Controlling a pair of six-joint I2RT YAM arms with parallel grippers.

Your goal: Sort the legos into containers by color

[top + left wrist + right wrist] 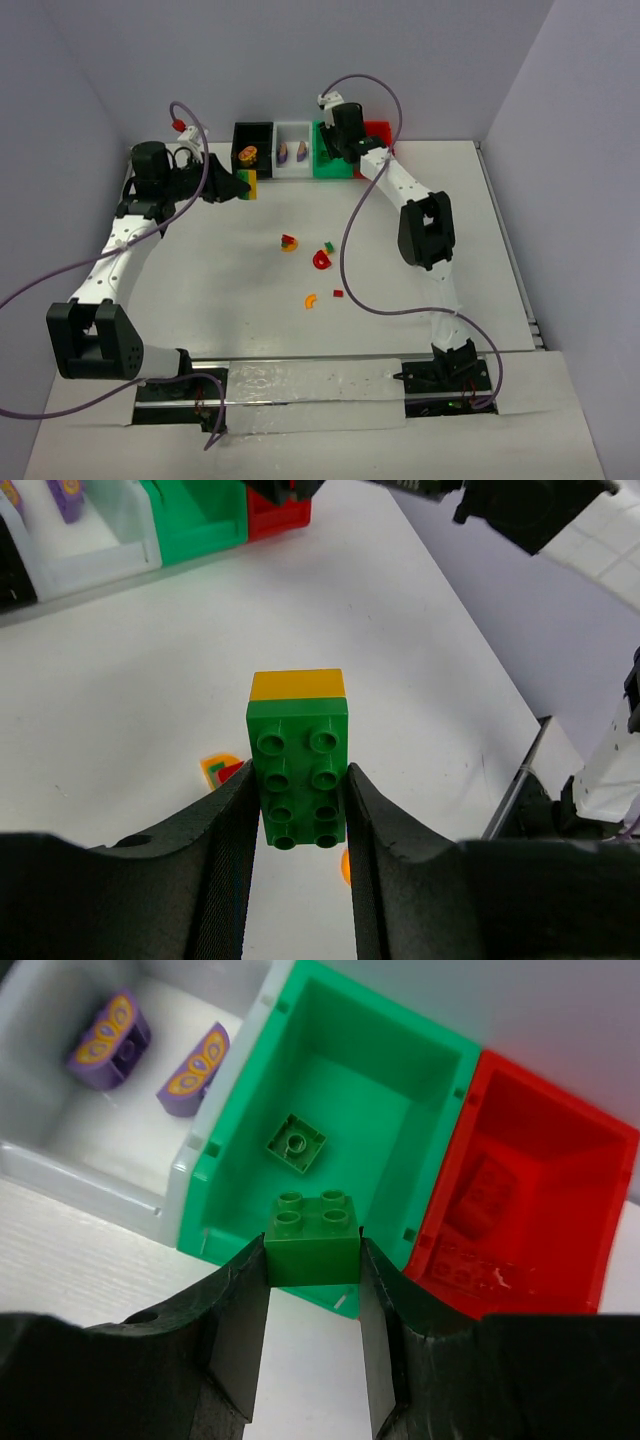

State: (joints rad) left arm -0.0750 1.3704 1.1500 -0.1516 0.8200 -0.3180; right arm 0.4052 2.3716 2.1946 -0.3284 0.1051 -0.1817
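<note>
Since the green-and-yellow stack (297,705) mixes colours, we hold it pinched in the left gripper (299,785), left of the green bin (390,1050); the right gripper (313,1260) clamps a green brick (312,1230) over that matching bin.

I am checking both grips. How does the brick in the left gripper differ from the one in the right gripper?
The left gripper holds a long eight-stud brick joined to a yellow piece; the right gripper holds a square four-stud brick, alone. The long brick hangs over the table; the square brick over the green bin. Both are green and clamped.
</note>
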